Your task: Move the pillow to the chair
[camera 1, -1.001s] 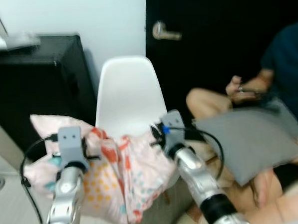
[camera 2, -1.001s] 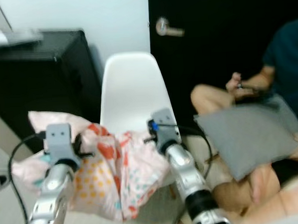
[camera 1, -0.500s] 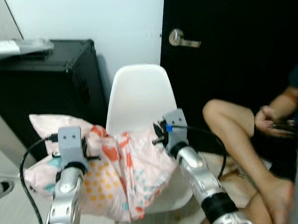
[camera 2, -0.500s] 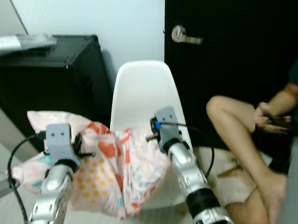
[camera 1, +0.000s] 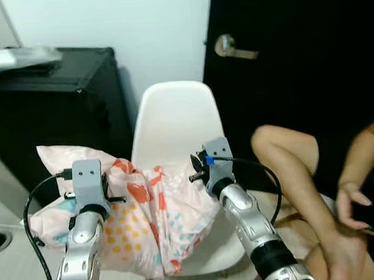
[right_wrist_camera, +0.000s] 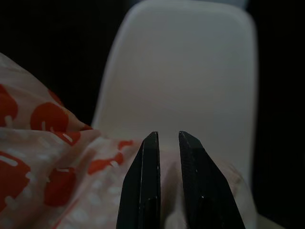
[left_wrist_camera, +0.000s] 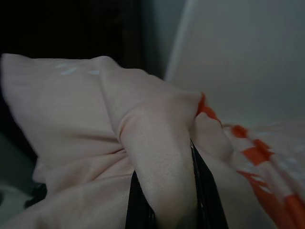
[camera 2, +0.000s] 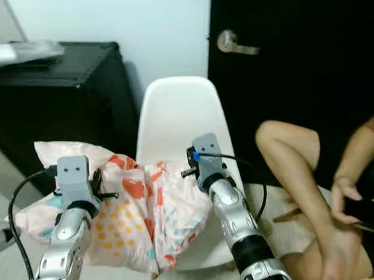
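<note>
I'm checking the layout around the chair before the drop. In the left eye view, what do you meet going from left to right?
Black cabinet → pillow held by both end effectors → white chair → door handle → person's leg → person's hand.

Head views: bright, even indoor light, slightly soft | wrist views: dim, murky, close cloth blurred

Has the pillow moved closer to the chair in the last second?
Cannot tell. The pillow overlaps the chair seat front much as before; the whole view shifted, so the camera moved.
</note>
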`<state>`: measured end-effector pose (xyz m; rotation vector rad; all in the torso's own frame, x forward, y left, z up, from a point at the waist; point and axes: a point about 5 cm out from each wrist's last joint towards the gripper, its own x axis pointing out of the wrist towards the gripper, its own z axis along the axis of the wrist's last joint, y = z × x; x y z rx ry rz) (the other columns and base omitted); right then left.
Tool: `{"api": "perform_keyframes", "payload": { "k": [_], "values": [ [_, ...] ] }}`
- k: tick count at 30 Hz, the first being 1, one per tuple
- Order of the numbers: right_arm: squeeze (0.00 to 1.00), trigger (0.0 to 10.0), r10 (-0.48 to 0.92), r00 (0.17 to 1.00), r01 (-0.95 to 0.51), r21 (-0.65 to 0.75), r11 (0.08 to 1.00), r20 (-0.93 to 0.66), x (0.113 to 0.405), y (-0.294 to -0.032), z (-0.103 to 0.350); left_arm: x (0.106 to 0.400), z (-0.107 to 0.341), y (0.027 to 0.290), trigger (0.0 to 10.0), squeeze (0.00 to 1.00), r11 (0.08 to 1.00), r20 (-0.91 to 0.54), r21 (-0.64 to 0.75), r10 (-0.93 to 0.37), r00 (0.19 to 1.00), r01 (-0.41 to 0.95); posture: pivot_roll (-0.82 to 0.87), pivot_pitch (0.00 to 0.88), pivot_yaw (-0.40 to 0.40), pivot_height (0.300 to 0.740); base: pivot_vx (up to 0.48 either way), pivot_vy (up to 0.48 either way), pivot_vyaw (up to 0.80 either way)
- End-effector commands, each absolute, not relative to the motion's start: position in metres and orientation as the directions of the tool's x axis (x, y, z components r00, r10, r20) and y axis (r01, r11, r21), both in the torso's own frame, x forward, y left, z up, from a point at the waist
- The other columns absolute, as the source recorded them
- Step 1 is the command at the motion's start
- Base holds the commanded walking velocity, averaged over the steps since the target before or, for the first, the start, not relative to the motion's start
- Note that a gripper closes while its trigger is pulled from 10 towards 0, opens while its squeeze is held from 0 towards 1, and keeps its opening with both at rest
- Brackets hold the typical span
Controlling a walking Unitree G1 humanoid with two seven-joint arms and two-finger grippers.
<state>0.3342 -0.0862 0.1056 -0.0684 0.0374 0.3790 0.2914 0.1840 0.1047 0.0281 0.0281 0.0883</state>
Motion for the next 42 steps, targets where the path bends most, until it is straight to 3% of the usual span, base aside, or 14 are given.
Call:
{"api": "perform_keyframes", "payload": {
  "k": [1, 10, 23, 42],
  "values": [
    [0.0, 10.0, 0.387, 0.921, -0.389, -0.065, 0.919, -0.033, 0.3345, -0.0795, 0.1092, 0.2931, 0.1135, 0.1782, 10.0, 0.0, 0.998, 0.018, 0.03, 0.061, 0.998, -0.061, 0.09, 0.061, -0.025, 0.74, 0.0, 0.0, 0.0],
    [0.0, 10.0, 0.411, 0.91, -0.413, -0.065, 0.908, -0.047, 0.3314, -0.0741, 0.1036, 0.2931, 0.1155, 0.1831, 10.0, 0.0, 0.993, 0.045, 0.053, 0.099, 0.994, -0.102, 0.09, 0.069, -0.024, 0.74, 0.0, 0.0, 0.0],
    [0.0, 10.0, 0.395, 0.918, -0.397, -0.049, 0.917, -0.044, 0.3351, -0.0739, 0.1048, 0.2963, 0.111, 0.1789, 10.0, 0.0, 0.996, 0.02, 0.072, 0.059, 0.998, -0.061, 0.09, 0.07, -0.023, 0.74, 0.0, 0.0, 0.0],
    [0.0, 10.0, 0.413, 0.91, -0.414, -0.048, 0.909, -0.039, 0.3351, -0.0705, 0.1056, 0.2974, 0.1101, 0.178, 10.0, 0.0, 0.996, 0.015, 0.074, 0.053, 0.998, -0.054, 0.09, 0.07, -0.025, 0.69, 0.0, 0.0, 0.0]
  ]
}}
